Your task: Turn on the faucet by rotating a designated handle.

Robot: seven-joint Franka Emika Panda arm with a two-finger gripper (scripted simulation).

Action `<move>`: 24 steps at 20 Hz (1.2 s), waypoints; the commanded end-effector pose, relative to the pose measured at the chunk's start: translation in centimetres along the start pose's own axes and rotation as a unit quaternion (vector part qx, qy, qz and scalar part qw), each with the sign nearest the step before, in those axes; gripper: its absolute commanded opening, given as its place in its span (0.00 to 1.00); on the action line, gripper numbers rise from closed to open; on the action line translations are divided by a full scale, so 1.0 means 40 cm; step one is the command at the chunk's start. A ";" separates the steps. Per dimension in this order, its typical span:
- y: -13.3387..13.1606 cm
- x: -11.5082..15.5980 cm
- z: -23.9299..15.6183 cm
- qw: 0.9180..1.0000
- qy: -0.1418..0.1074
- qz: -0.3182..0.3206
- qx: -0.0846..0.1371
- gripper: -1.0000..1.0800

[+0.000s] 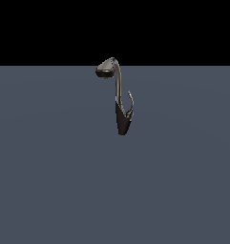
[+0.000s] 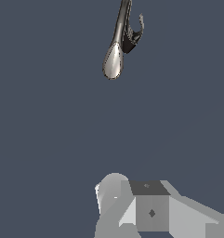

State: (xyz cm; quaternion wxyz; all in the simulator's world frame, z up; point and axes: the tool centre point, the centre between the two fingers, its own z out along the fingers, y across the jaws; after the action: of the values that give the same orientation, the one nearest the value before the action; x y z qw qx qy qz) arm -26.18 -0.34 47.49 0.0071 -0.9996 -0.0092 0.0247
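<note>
Exterior view: faucet (image 1: 120,102) stands mid-bench (image 1: 49,181), handle (image 1: 130,102) branching off its base on the exterior view's right, untouched. No arm visible. Wrist view: tool (image 2: 146,207) well apart from faucet (image 2: 115,56); handle (image 2: 140,27) tiny. Tool cropped, opening unreadable, apparently holding nothing. Approach and rotation both remain.

The light is soft and even, a bit dim. The floor (image 1: 64,181) is flat grey-blue with no clear shadows. Far behind it, all is black. The faucet (image 1: 117,95) shines pale on its head. Edges look jagged, not blurry. Nothing bends at the sides.
</note>
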 end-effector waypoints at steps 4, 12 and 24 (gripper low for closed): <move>0.000 0.002 -0.001 1.000 -0.001 0.001 0.004 0.00; 0.003 0.008 -0.008 1.000 -0.005 0.006 0.024 0.00; -0.009 0.070 0.000 0.998 -0.013 0.046 0.050 0.00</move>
State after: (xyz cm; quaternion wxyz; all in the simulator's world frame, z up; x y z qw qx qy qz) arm -23.93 -0.04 47.48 0.0505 -0.9976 0.0292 0.0360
